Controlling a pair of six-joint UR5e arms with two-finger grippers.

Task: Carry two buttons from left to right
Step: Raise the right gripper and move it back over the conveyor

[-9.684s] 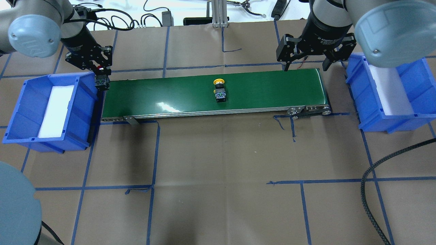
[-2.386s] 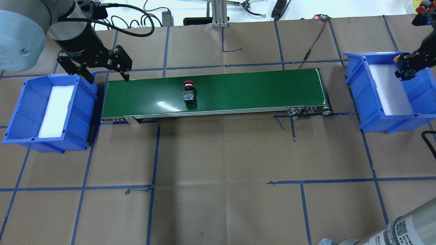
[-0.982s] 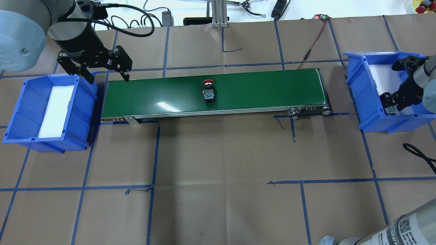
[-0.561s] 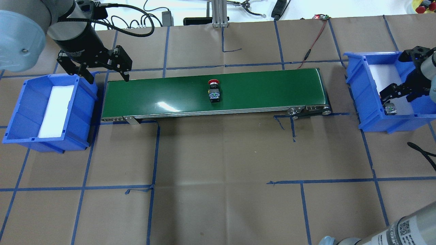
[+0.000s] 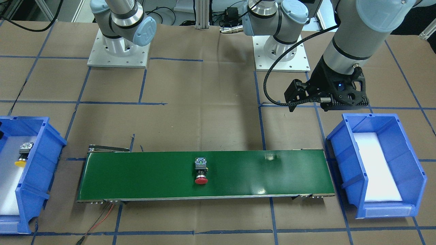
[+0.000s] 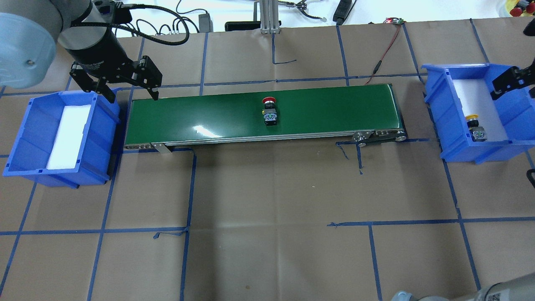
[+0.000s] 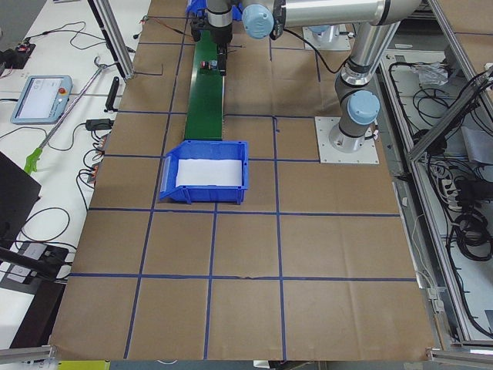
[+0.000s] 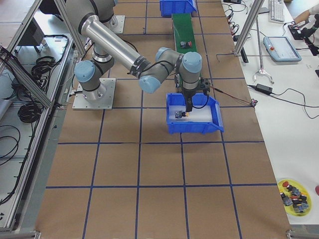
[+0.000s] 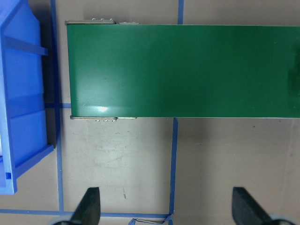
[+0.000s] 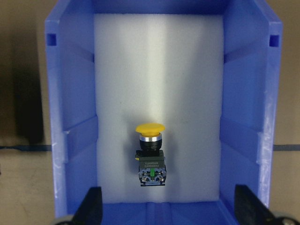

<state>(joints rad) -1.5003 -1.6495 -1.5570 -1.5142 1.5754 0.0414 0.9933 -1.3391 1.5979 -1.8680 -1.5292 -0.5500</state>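
**Status: one button delivered, one in transit.**
Front-facing view: the yellow button [image 5: 23,153] lies on its side in the right bin [image 5: 51,136]. The red button [image 5: 201,170] lies on the belt [image 5: 143,173], near its middle. Overhead view: the left gripper [image 6: 133,97] hangs spread, holding nothing, over the belt's left end, beside the left bin [image 6: 25,138]. Right wrist view: the right gripper [image 10: 168,208] is spread, holding nothing, above the yellow button and clear of it. Judged remaining: the red button must reach the belt's right end, then be picked and placed in the right bin.
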